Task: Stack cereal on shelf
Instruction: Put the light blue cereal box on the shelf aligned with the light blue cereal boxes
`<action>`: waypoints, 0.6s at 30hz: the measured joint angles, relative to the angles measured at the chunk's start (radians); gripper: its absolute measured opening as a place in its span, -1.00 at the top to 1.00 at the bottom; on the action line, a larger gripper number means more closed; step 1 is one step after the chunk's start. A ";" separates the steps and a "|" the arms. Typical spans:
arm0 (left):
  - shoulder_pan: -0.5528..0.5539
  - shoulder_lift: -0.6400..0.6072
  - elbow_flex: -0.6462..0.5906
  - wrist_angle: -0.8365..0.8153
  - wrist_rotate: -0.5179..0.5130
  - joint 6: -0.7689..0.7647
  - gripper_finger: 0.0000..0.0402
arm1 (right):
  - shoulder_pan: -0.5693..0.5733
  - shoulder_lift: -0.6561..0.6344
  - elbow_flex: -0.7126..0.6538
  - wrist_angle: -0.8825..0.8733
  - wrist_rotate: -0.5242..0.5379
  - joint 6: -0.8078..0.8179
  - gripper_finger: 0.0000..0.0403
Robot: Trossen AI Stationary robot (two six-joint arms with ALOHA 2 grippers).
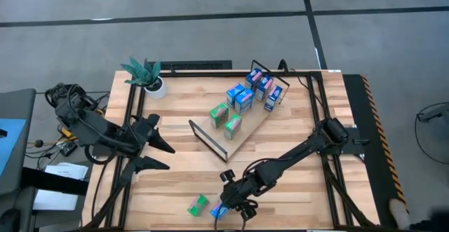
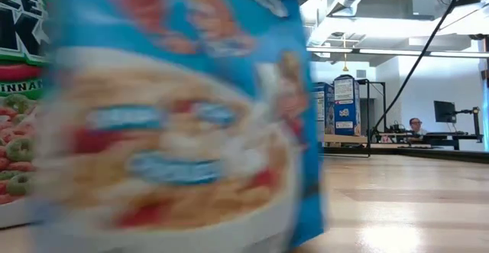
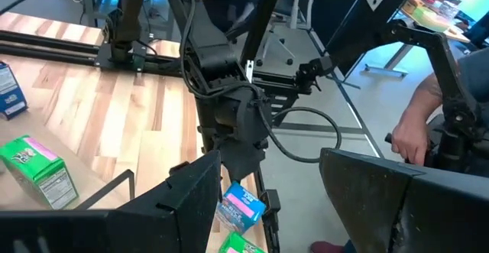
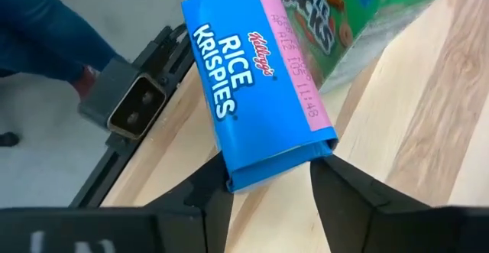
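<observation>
Grabbing stage here: my right claw (image 4: 267, 178) is clamped on a blue cereal box (image 4: 256, 77) at the worktop's (image 1: 295, 183) near edge, so next I'd lift and carry it to the shelf (image 1: 247, 130), left claw (image 1: 165, 156) parked open.
</observation>
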 joint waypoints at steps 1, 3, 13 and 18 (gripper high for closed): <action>0.000 0.000 0.000 0.000 0.000 0.000 -0.07 | 0.000 -0.010 -0.001 -0.018 -0.005 -0.001 0.11; 0.000 0.000 0.000 0.000 -0.002 0.000 -0.07 | -0.007 -0.028 0.000 -0.029 -0.007 -0.001 0.11; 0.000 0.000 0.000 -0.001 -0.004 0.016 -0.07 | -0.068 -0.221 0.000 -0.218 -0.009 -0.061 0.10; 0.000 0.000 0.000 -0.001 -0.030 0.050 -0.07 | -0.135 -0.355 -0.001 -0.369 -0.010 -0.096 0.09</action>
